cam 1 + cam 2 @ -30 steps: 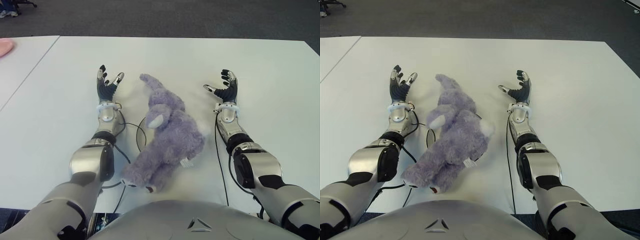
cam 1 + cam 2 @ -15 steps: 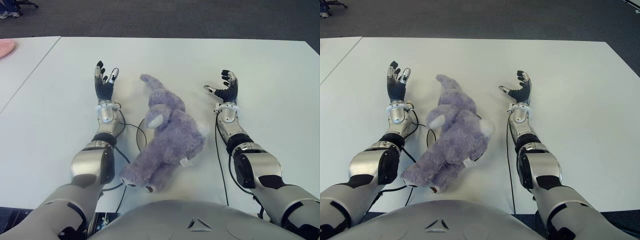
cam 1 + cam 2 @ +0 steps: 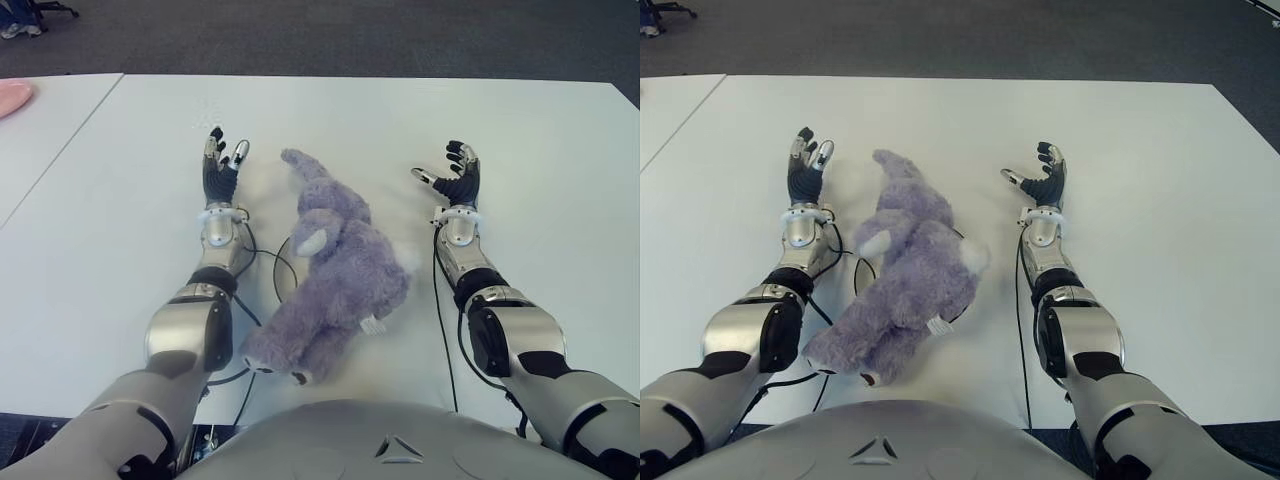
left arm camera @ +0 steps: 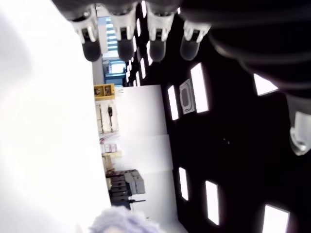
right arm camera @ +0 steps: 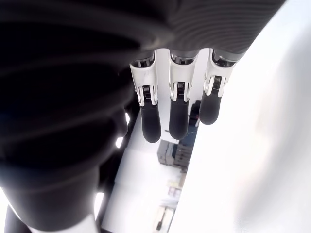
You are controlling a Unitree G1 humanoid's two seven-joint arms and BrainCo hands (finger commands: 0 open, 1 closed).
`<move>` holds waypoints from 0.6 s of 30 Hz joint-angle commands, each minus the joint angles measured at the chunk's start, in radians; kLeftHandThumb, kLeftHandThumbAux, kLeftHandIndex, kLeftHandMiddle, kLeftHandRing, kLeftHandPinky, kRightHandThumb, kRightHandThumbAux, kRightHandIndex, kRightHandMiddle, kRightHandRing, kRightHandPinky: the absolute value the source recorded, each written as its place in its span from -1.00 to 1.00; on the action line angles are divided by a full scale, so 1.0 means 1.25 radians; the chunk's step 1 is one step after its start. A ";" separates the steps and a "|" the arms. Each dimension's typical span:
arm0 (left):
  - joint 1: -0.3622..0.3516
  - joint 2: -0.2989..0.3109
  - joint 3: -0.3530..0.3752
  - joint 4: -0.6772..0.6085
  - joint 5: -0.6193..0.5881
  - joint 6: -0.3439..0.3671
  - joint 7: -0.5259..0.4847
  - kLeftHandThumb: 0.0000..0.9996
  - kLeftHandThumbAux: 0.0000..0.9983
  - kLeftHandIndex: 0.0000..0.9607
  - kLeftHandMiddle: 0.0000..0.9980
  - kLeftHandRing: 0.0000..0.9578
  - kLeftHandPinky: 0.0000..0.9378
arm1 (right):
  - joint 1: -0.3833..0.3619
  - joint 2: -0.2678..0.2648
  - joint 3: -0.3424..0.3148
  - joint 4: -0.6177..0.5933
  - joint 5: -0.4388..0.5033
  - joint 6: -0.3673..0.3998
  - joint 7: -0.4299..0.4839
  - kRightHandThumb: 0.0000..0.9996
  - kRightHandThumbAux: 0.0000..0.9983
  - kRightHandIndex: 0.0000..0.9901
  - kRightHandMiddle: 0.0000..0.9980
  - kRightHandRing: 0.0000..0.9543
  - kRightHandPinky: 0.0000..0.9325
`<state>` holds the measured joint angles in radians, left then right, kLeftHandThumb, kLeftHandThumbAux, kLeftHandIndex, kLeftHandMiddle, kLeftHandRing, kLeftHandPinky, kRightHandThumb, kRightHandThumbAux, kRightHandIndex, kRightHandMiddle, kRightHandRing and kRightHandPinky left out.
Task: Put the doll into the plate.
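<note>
Doll (image 3: 335,270), a lilac plush animal, lies on the white table (image 3: 120,230) between the two arms, its long axis running from the feet close to the robot's body up and slightly leftward to a limb or ear that points away from it. A thin dark ring (image 3: 279,268) shows from under its left flank; this may be the rim of the plate, though it could be cable, and I cannot tell which. The left hand (image 3: 220,175) shows just beside the doll's far end, on its left, fingers extended and a little apart, holding nothing. The right hand (image 3: 452,180) shows farther off on the doll's right, fingers loosely curved and spread, also empty. Neither hand touches the plush. The left hand is the nearer of the two, and the doll lies toward its thumb side, so a short inward sweep would probably meet the head; the right hand would need to cross a wider gap of bare table to reach the body. A two-handed scoop from both flanks looks the likeliest approach for something this soft and bulky.
</note>
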<state>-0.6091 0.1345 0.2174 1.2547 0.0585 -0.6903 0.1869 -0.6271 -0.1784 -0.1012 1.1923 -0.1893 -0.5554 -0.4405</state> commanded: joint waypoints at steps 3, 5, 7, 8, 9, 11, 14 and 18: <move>0.194 -0.082 -0.014 0.084 0.007 0.099 -0.081 -1.00 -0.07 -0.91 -0.81 -0.85 -0.85 | 0.237 0.046 0.001 0.122 0.001 0.021 0.017 -1.00 0.77 -0.58 -0.54 -0.58 -0.61; 0.190 -0.079 -0.012 0.084 0.005 0.110 -0.087 -1.00 -0.05 -0.90 -0.79 -0.83 -0.84 | 0.236 0.046 0.001 0.122 0.001 0.024 0.021 -1.00 0.76 -0.58 -0.53 -0.58 -0.61; 0.187 -0.077 -0.012 0.084 0.006 0.117 -0.086 -1.00 -0.03 -0.89 -0.77 -0.81 -0.82 | 0.236 0.045 0.001 0.123 0.002 0.029 0.025 -1.00 0.76 -0.58 -0.53 -0.57 -0.61; 0.185 -0.076 -0.014 0.083 0.009 0.122 -0.079 -1.00 -0.01 -0.88 -0.76 -0.80 -0.81 | 0.235 0.046 0.000 0.123 0.003 0.033 0.027 -1.00 0.75 -0.58 -0.53 -0.57 -0.61; 0.183 -0.076 -0.015 0.083 0.011 0.126 -0.073 -1.00 0.02 -0.87 -0.74 -0.78 -0.80 | 0.235 0.046 -0.001 0.124 0.004 0.036 0.029 -1.00 0.74 -0.58 -0.53 -0.57 -0.61; 0.181 -0.075 -0.017 0.083 0.015 0.133 -0.063 -1.00 0.05 -0.85 -0.72 -0.76 -0.79 | 0.234 0.046 -0.001 0.124 0.005 0.039 0.030 -1.00 0.72 -0.59 -0.53 -0.57 -0.62; 0.179 -0.076 -0.019 0.083 0.017 0.139 -0.053 -1.00 0.09 -0.84 -0.70 -0.73 -0.78 | 0.234 0.046 -0.002 0.124 0.007 0.040 0.032 -1.00 0.70 -0.59 -0.53 -0.57 -0.61; 0.175 -0.079 -0.011 0.083 0.010 0.151 -0.039 -1.00 0.20 -0.80 -0.67 -0.70 -0.72 | 0.233 0.045 0.000 0.123 0.006 0.039 0.031 -1.00 0.68 -0.60 -0.52 -0.56 -0.60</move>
<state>-0.6069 0.1282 0.2173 1.2422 0.0591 -0.6378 0.1292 -0.6260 -0.1809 -0.1015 1.1923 -0.1809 -0.5596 -0.4255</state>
